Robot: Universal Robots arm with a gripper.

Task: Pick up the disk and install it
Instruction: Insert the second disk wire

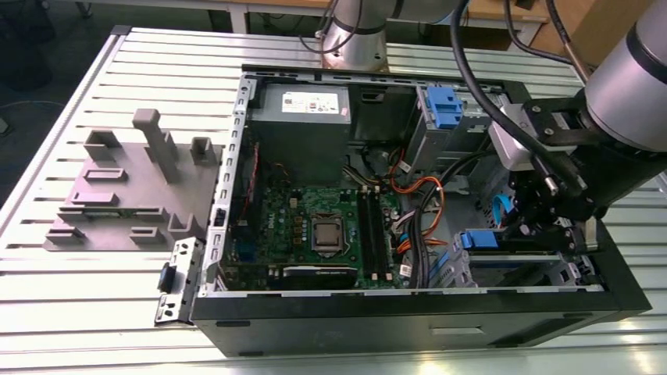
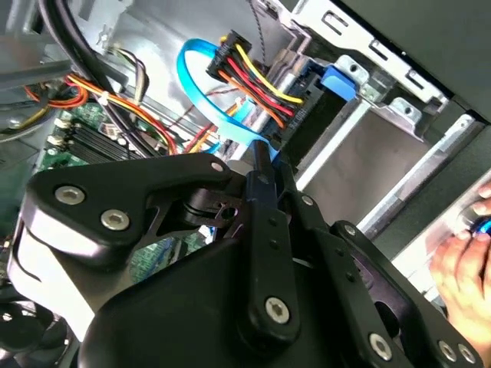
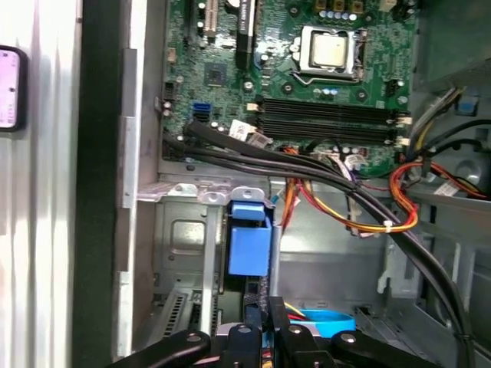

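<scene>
The claw (image 2: 261, 165) is seen pressed together on the blue-framed edge of the disk (image 3: 249, 249), which is held in the drive bay (image 1: 521, 262), apparently for seating.

I've got the gripper (image 1: 544, 215) deep in the case's (image 1: 417, 320) drive corner, at four o'clock in the exterior view. Cables (image 1: 417, 195) crowd it from nine o'clock; the bay's metal walls (image 1: 579, 269) hem in the rest. Open room sits over the motherboard (image 1: 312, 230).

Black screw-studded pincer (image 2: 261, 165), silver arm (image 1: 636, 86)
</scene>
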